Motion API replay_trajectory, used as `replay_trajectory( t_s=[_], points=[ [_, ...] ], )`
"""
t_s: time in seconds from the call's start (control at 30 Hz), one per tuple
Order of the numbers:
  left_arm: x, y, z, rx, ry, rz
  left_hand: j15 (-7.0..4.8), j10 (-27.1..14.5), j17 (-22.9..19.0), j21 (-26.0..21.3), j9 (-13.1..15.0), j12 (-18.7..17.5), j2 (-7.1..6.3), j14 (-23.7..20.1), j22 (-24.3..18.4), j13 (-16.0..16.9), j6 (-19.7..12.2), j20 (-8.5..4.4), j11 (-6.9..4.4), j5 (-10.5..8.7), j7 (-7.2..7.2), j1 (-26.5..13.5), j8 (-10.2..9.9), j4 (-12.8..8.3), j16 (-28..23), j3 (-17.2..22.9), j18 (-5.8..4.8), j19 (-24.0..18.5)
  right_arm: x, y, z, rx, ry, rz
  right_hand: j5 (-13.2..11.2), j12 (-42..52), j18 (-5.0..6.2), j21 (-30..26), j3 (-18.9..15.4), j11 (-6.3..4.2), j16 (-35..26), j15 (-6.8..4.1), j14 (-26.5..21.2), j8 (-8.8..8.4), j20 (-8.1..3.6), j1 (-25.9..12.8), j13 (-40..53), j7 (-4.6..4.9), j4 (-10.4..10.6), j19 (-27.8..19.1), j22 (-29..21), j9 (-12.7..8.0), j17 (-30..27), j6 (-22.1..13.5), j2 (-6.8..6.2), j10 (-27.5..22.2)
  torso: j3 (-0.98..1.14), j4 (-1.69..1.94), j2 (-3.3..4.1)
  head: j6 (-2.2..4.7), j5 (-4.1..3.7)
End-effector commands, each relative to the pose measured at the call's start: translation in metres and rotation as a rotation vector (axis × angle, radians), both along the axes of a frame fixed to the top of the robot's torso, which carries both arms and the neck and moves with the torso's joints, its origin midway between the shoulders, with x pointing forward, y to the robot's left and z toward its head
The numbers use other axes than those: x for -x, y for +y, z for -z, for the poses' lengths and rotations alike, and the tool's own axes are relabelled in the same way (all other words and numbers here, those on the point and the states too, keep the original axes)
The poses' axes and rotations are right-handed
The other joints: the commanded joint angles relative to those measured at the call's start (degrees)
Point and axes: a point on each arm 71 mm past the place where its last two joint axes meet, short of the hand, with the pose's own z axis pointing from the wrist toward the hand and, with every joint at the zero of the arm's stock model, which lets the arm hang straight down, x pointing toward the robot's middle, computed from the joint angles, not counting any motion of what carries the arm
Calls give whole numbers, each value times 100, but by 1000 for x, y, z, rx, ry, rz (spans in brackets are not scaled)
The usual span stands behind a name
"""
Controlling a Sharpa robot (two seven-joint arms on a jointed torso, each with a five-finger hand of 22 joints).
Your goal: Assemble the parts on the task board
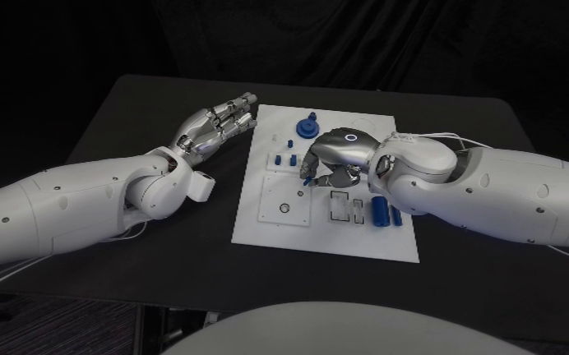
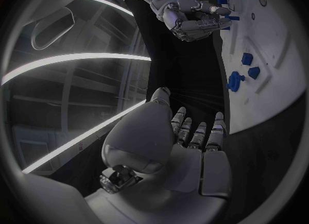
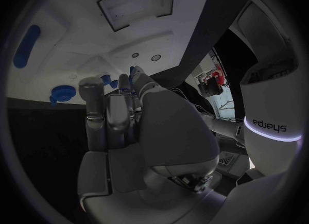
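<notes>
white task board (image 1: 356, 244) in the middle of the black table (image 1: 131, 117). right hand (image 1: 332, 158) down over the board's middle, fingers bent onto small blue parts (image 1: 284, 160); can't tell if anything is pinched. left hand (image 1: 217, 127) just off the board's left far edge, fingers apart, holding nothing. blue round gear-like part (image 1: 308, 127) at the far side, long blue part (image 1: 380, 211) on the near right. probably light, hard and a bit slippery; best pinched by the sides

Right hand (image 1: 335, 160) over task board (image 1: 326, 240) centre; left hand (image 1: 217, 129) beside board edge.
</notes>
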Motion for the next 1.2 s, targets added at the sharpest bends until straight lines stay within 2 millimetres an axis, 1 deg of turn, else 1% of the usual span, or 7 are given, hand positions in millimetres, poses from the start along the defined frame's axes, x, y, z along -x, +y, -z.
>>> replay_trajectory(
  t_s=[0.03, 0.17, 0.3, 0.57, 0.83, 1.0, 1.2],
  points=[
    [1, -1, -5, 52, -67, 16, 23, 5, 6, 29, 10, 31, 4, -8, -11, 10, 30, 0, 29, 25, 22, 56, 23, -26, 25, 2, 105, 30, 0, 2, 5, 32, 5, 3, -3, -42, -112, 14, 36, 49, 24, -3, 33, -32, -8, -58, -13, 21, -11, 39, 592, -5, -1, -31, 3, 1, 8, -1, 5, 0, -9],
    [1, 0, -5, 51, -66, 15, 23, 6, 6, 29, 11, 31, 4, -8, -12, 10, 32, 0, 29, 24, 23, 56, 24, -26, 25, 3, 105, 30, 1, 5, 9, 47, 5, -5, -3, -54, -112, 15, 40, 55, 21, 2, 32, -45, -6, -75, -19, 28, -7, 38, 591, -11, -6, -40, -4, -2, 8, -12, 0, 0, 26],
    [1, 1, -5, 49, -64, 14, 21, 14, 5, 29, 13, 32, 6, -10, -11, 11, 51, -1, 36, 23, 30, 54, 28, -25, 25, 3, 105, 30, 2, 8, 12, 58, 11, -11, -3, -58, -113, 17, 41, 56, 25, 3, 34, -48, -5, -77, -21, 29, -7, 39, 592, -13, -2, -43, -7, -4, 5, -7, 0, 0, 39],
    [1, 0, -4, 49, -62, 16, 21, 14, 5, 29, 13, 32, 6, -10, -11, 11, 51, -1, 36, 23, 30, 54, 28, -25, 25, 3, 105, 30, 3, 13, 14, 86, -6, -25, -3, -65, -110, 1, 46, 58, 15, 5, 30, -55, -3, -78, -25, 30, -10, 33, 588, -16, -14, -48, -11, -7, 2, -14, -11, 0, 80],
    [1, 0, -4, 49, -60, 18, 20, 23, 6, 29, 15, 34, 6, -9, -12, 13, 66, -1, 46, 23, 39, 50, 31, -24, 25, 2, 105, 30, 4, 15, 15, 104, -12, -35, -3, -73, -107, -20, 50, 59, 0, 7, 23, -63, -1, -77, -29, 32, -18, 25, 583, -20, -32, -52, -23, -8, 1, 7, -11, 0, 74],
    [1, -1, -4, 49, -59, 19, 20, 23, 6, 29, 15, 34, 6, -9, -12, 13, 66, -1, 46, 23, 39, 50, 31, -24, 25, 2, 105, 30, 5, 16, 15, 112, -19, -40, -3, -73, -108, -13, 51, 59, 2, 8, 23, -63, -1, -76, -29, 32, -18, 27, 584, -21, -29, -52, -23, -8, -1, -4, -10, 0, 82],
    [1, -2, -3, 51, -57, 23, 20, 24, 5, 28, 15, 34, 5, -10, -15, 13, 67, -1, 50, 22, 43, 49, 31, -25, 24, 1, 105, 29, 5, 18, 16, 128, -28, -45, -3, -82, -106, -23, 62, 61, 0, 9, 20, -72, 0, -68, -33, 35, -31, 21, 581, -25, -32, -55, -31, -8, 0, -4, -10, 0, 72]
  ],
)
